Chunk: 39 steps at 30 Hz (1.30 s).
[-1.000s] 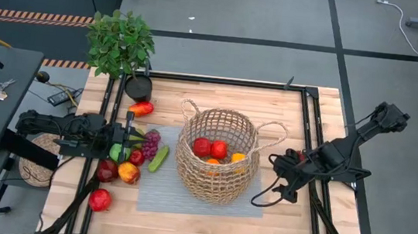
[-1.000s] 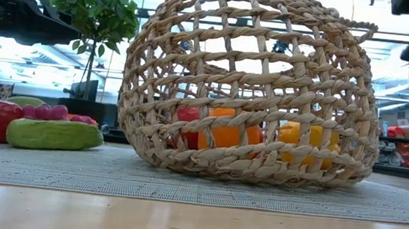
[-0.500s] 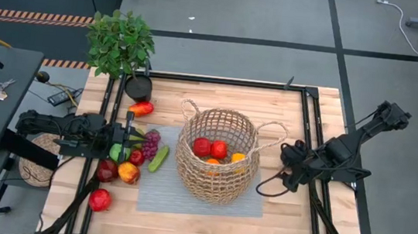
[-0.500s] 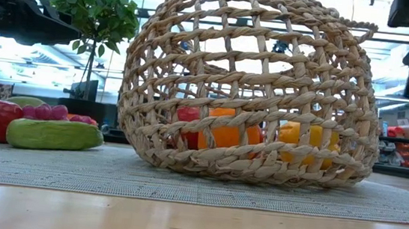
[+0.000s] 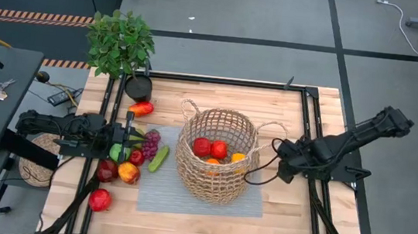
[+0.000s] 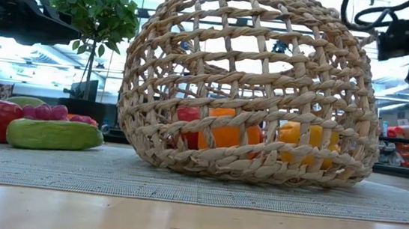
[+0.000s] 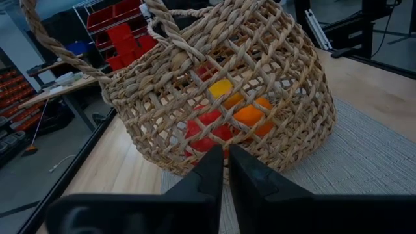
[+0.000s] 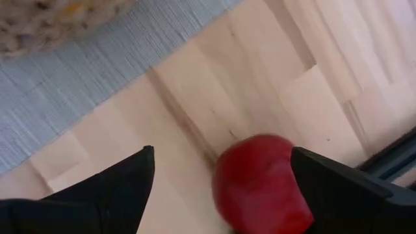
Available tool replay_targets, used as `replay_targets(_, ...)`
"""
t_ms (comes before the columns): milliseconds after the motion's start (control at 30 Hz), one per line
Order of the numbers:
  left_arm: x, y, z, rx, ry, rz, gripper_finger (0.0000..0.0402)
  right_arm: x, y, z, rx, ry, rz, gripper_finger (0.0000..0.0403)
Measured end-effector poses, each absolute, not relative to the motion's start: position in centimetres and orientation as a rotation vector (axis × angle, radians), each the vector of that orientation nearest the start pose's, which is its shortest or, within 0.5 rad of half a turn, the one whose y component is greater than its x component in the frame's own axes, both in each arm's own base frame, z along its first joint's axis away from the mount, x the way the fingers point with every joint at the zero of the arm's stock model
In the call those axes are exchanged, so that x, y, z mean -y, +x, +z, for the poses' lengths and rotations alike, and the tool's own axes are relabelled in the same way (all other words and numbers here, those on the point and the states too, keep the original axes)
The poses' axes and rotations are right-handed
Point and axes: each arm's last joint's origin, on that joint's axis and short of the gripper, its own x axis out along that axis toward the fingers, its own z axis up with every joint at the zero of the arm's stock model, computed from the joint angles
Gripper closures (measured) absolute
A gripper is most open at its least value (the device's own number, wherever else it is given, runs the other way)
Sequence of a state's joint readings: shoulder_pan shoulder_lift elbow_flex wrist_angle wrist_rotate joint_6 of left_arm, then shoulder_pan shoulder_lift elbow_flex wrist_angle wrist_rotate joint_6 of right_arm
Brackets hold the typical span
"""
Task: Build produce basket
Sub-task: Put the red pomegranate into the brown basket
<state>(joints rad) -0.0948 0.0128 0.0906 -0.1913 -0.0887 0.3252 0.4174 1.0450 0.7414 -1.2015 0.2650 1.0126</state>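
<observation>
The tan wicker basket [image 5: 217,155] stands on a grey mat [image 5: 162,194] and holds two red apples [image 5: 210,148], an orange [image 7: 250,116] and a lemon [image 5: 237,158]. Left of it on the table lie more produce: a pepper [image 5: 141,108], grapes [image 5: 151,140], a cucumber [image 5: 159,158] and apples [image 5: 107,170]. My left gripper [image 5: 132,135] hangs shut above that pile, pointing at the basket [image 7: 221,84]. My right gripper [image 5: 283,159] stands open right of the basket, pointing down. Its fingers [image 8: 123,182] are still above a red apple [image 8: 260,185] lying on the wood without touching it.
A leafy plant [image 5: 119,41] in a black pot [image 5: 139,86] stands at the far left corner. Dark rails [image 5: 308,135] run along the table's left and right sides. Bare wood lies near the front edge [image 5: 205,226] and behind the basket.
My right gripper has swung from the near right toward the table's far edge, sunk a little, and tipped and rolled until it points steeply down beside the basket. It has stayed open. The basket and the produce have not moved.
</observation>
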Motion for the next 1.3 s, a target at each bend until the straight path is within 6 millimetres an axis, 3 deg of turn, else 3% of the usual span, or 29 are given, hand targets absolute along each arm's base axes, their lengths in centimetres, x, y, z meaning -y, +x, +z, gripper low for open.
replay_targets(433,0.6,9.1,17.5,-0.110,0.336,-0.025,0.0373,-3.5,15.1,21.1,-1.374,0.388,-0.657,0.0026)
replay_targets(700,0.6,9.1,17.5,-0.111,0.336,-0.024,0.0368,-5.3,14.8,20.5,-1.407,0.410,-0.679,0.0029)
replay_targets(833,0.6,9.1,17.5,-0.111,0.336,-0.024,0.0366,-6.5,14.4,20.7,-1.341,0.418,-0.668,0.0029)
replay_targets(1067,0.6,9.1,17.5,-0.111,0.336,-0.024,0.0371,-10.6,15.0,21.8,-1.226,0.468,-0.347,0.0029)
replay_targets(1300,0.6,9.1,17.5,-0.111,0.336,-0.025,0.0367,-14.6,15.6,27.6,-1.087,0.447,0.080,0.0029)
